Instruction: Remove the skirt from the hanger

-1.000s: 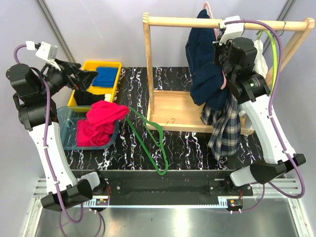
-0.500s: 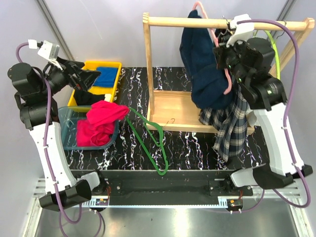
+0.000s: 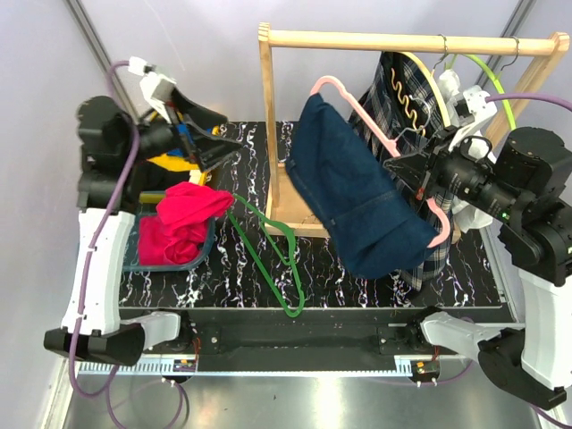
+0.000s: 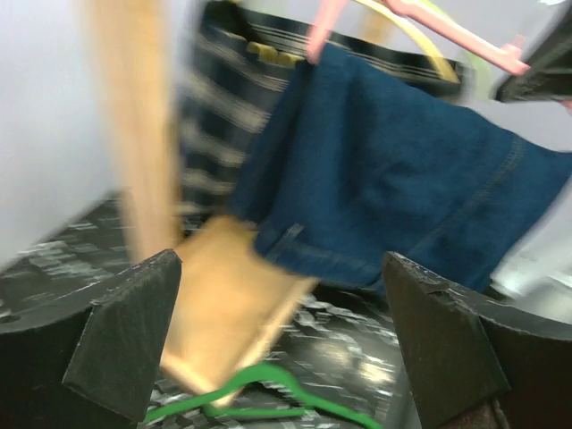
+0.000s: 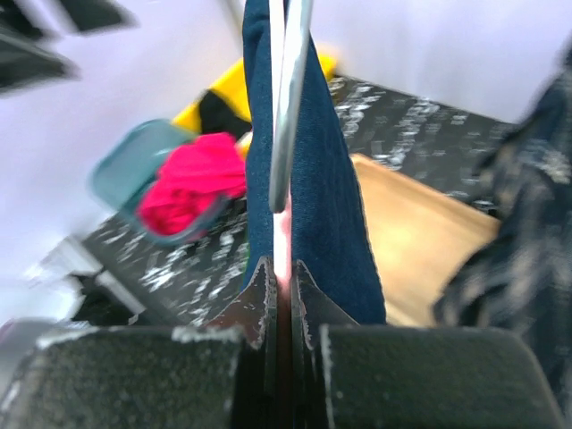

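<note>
The plaid garment [image 3: 386, 89] hangs on the cream hanger [image 3: 414, 103] with the wavy bar, on the wooden rail [image 3: 357, 39]. It also shows in the left wrist view [image 4: 214, 116] and the right wrist view [image 5: 527, 232]. My right gripper [image 3: 409, 166] is shut on a pink hanger [image 3: 357, 109] that carries a plain navy denim skirt [image 3: 357, 197], held tilted in front of the plaid garment and off the rail. The pink strip sits between the closed fingers [image 5: 282, 268]. My left gripper [image 3: 210, 136] is open and empty [image 4: 286, 349], raised left of the rack and facing it.
A green hanger [image 3: 268, 255] lies on the marble table. A teal bin [image 3: 134, 255] holds red cloth [image 3: 188, 210]; a yellow bin [image 3: 170, 163] sits behind it. The wooden rack post [image 3: 266, 125] and base [image 3: 308, 192] stand mid-table. A green hanger [image 3: 487, 76] hangs at the rail's right end.
My right arm pulled the pink hanger with the denim skirt off the rail, forward and left, uncovering the plaid garment. My left arm rose and swung right toward the rack.
</note>
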`<state>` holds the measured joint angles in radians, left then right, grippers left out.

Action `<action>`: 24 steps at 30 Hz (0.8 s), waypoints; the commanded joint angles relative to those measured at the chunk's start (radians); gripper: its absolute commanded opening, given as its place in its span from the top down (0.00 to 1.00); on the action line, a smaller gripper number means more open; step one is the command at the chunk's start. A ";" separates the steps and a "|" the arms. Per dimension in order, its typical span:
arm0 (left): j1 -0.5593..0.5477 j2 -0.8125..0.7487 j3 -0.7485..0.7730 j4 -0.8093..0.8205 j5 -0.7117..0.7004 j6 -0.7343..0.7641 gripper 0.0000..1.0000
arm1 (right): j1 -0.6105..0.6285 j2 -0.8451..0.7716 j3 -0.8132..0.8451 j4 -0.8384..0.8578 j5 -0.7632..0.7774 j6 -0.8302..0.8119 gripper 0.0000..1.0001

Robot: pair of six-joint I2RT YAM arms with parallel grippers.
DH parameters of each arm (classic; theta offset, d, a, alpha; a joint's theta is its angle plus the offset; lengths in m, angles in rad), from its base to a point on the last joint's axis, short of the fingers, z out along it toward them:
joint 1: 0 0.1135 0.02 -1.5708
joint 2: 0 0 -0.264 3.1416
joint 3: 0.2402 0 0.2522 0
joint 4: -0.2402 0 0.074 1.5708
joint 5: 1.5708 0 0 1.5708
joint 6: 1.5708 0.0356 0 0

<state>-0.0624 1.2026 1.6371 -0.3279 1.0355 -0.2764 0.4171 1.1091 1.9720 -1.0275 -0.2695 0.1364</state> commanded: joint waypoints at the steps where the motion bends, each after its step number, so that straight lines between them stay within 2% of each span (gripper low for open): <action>1: -0.063 0.000 -0.121 0.255 0.070 -0.117 0.01 | 0.011 0.011 0.091 0.034 -0.134 0.055 1.00; 2: -0.063 0.000 -0.144 0.318 0.118 -0.218 0.01 | 0.009 0.011 0.103 0.032 -0.134 0.058 1.00; 5: -0.063 0.011 -0.190 0.452 0.191 -0.332 0.01 | 0.011 0.018 0.149 0.035 -0.145 0.069 1.00; 12: -0.096 0.035 -0.218 0.480 0.238 -0.354 0.01 | 0.009 0.075 0.281 0.023 -0.185 0.120 1.00; 18: -0.160 0.080 -0.253 0.598 0.205 -0.405 0.01 | 0.009 0.112 0.358 0.050 -0.218 0.183 1.00; 21: -0.159 0.097 -0.229 0.561 0.178 -0.344 0.01 | 0.011 0.138 0.404 0.034 -0.229 0.195 1.00; 22: -0.155 0.104 -0.217 0.465 0.169 -0.301 0.01 | 0.011 0.143 0.415 0.029 -0.234 0.200 1.00; 24: -0.155 0.107 -0.200 0.394 0.147 -0.199 0.01 | 0.009 0.149 0.436 0.032 -0.237 0.207 1.00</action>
<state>-0.2218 1.3045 1.3922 0.1413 1.2175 -0.6254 0.4229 1.2514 2.3375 -1.1114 -0.4648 0.2951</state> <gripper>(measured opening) 0.984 0.037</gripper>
